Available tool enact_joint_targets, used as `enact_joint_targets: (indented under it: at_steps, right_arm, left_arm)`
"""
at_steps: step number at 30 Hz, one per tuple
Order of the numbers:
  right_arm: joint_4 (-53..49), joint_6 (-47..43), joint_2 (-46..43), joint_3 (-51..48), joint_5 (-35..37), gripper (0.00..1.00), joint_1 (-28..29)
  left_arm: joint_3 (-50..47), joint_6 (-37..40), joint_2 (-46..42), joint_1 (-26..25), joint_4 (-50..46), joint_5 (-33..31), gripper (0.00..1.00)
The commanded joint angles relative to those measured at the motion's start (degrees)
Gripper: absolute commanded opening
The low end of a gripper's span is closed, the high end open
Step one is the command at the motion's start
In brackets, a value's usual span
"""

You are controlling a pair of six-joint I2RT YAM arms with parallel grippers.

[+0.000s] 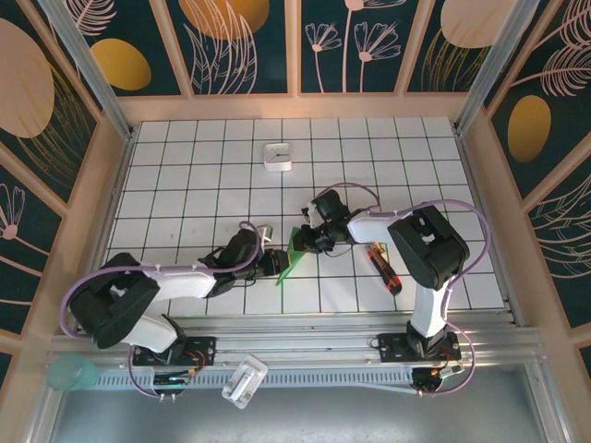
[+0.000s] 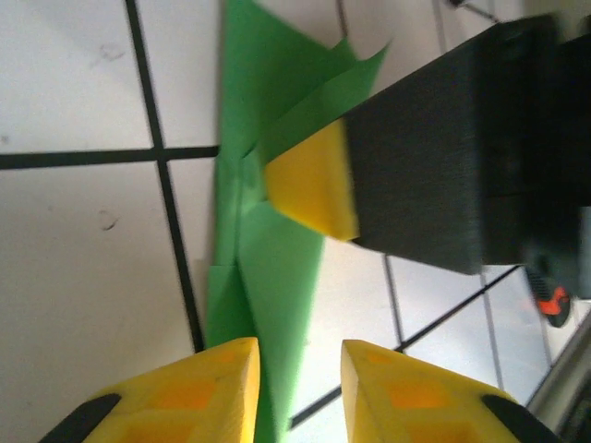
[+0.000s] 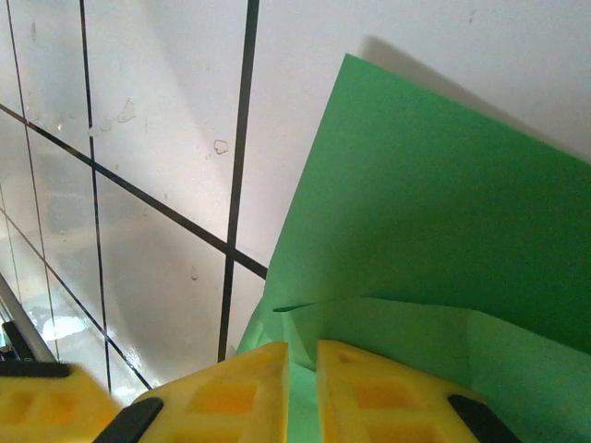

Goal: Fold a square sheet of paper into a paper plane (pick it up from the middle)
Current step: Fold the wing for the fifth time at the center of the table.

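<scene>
The left claw (image 2: 300, 355) stands released, pads apart either side of the green paper (image 2: 277, 268), which stands creased over the front-middle of the table (image 1: 185, 175). The right claw (image 3: 303, 360) clenches it; best it holds firm while the left closes squarely.

The paper (image 1: 295, 249) is placed between the left gripper (image 1: 279, 264) and the right gripper (image 1: 310, 242), apparently on edge; a screwdriver (image 1: 383, 268) is laid further right.

Open tiles (image 1: 175, 175) far left; screwdriver (image 1: 382, 269) seemingly blocks the near right
</scene>
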Motion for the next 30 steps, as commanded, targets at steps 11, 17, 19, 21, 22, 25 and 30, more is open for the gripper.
enact_joint_targets:
  at_steps: [11, 17, 19, 21, 22, 25, 30]
  right_arm:
    - [-1.50, -1.53, 1.72, -0.65, 3.12, 0.16, -0.36]
    - [-1.60, -1.62, 1.66, -0.70, 3.12, 0.16, -0.37]
    - [-1.64, -1.62, 1.57, -0.61, 3.12, 0.16, -0.36]
    - [-1.86, -1.68, 1.55, -0.43, 3.21, 0.16, -0.36]
    - [-1.92, -1.66, 1.52, -0.42, 3.21, 0.16, -0.45]
    - [-2.00, -1.79, 1.57, -0.38, 3.29, 0.16, -0.41]
    - [-1.98, -1.81, 1.66, -0.50, 3.30, 0.16, -0.36]
  left_arm:
    - [3.28, 1.23, -0.67, -5.19, 0.46, 6.23, 0.22]
    - [3.24, 1.85, 2.14, -5.07, 1.08, 3.57, 0.18]
    - [3.09, 2.22, 3.06, -5.12, 0.85, 3.41, 0.17]
    - [2.99, 2.32, 3.97, -4.98, 0.57, 3.42, 0.16]
    - [2.83, 2.33, 4.34, -4.97, 0.30, 3.28, 0.15]
    - [2.18, 2.12, 4.80, -4.56, 0.48, 3.13, 0.15]
    - [1.60, 2.06, 4.60, -4.12, 0.69, 3.13, 0.15]
